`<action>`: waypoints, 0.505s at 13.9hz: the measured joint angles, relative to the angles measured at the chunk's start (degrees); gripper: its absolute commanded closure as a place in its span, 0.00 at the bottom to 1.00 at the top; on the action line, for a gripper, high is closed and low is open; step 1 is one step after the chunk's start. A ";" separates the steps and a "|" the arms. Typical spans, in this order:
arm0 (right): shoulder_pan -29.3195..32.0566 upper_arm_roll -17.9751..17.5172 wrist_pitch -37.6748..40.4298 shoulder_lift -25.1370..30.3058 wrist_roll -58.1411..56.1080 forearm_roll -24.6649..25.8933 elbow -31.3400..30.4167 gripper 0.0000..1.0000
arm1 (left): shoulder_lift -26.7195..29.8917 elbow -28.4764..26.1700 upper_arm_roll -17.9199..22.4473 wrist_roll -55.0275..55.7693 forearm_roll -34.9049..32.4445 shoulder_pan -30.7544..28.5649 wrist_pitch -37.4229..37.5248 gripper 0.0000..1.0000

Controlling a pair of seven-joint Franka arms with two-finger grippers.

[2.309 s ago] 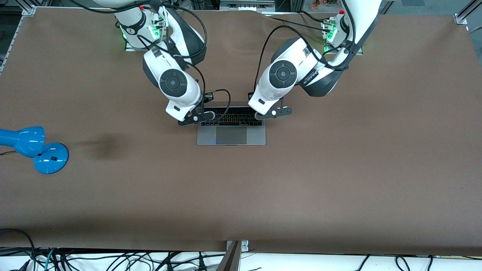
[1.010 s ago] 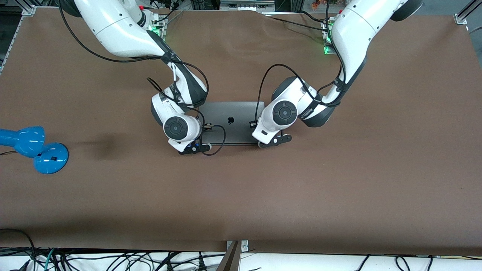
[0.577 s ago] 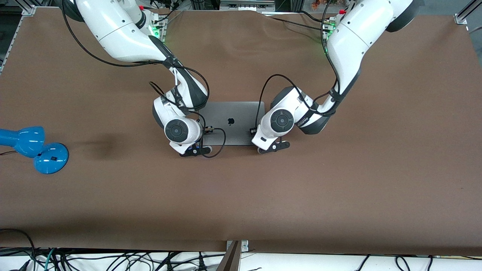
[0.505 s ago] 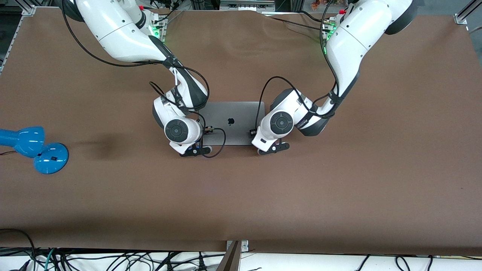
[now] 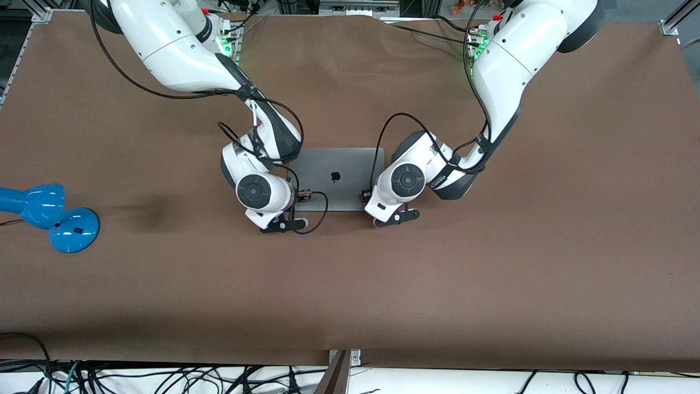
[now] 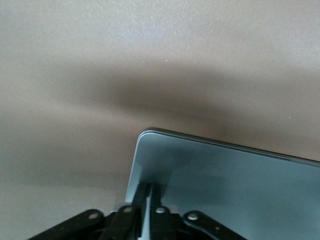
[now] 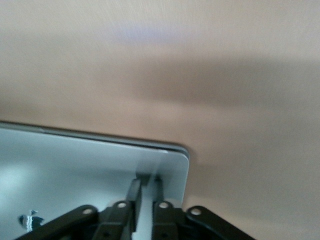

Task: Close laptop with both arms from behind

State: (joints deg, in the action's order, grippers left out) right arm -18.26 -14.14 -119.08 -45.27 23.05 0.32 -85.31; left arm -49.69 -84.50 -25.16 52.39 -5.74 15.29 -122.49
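The space-grey laptop (image 5: 333,164) lies flat on the brown table with its lid down and the black apple logo facing up. My left gripper (image 5: 395,216) is over the lid corner nearest the front camera at the left arm's end. In the left wrist view its tips (image 6: 149,186) sit just above the lid (image 6: 225,185), parted by a narrow slit. My right gripper (image 5: 281,224) is over the matching corner at the right arm's end. Its tips (image 7: 146,181) stand a little apart above the lid (image 7: 75,165). Neither gripper holds anything.
A blue desk lamp (image 5: 49,210) lies near the table edge at the right arm's end, well away from the laptop. Cables trail along the table edge nearest the front camera. Brown table surface (image 5: 492,273) stretches all round the laptop.
The lid, which stood open showing the keyboard, has come down flat. Both arms swept toward the front camera with it. In the last half second both grippers' fingers parted slightly.
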 measured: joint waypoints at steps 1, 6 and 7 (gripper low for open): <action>0.01 0.01 0.61 0.24 0.00 0.05 1.23 0.00 | 0.00 0.20 0.06 0.00 -0.05 -0.04 -0.02 0.00; 3.90 0.49 7.91 6.49 -0.02 0.06 3.87 0.00 | 1.74 1.76 0.04 -0.07 -0.14 -0.23 4.51 0.00; 5.05 0.51 8.79 7.88 -0.04 0.06 3.91 0.00 | 3.35 2.22 0.04 -0.23 -0.19 -0.28 7.88 0.00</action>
State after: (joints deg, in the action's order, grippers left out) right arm -13.21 -13.63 -110.29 -37.39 23.01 0.38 -81.39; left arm -46.34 -82.28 -25.13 52.16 -5.93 15.01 -114.60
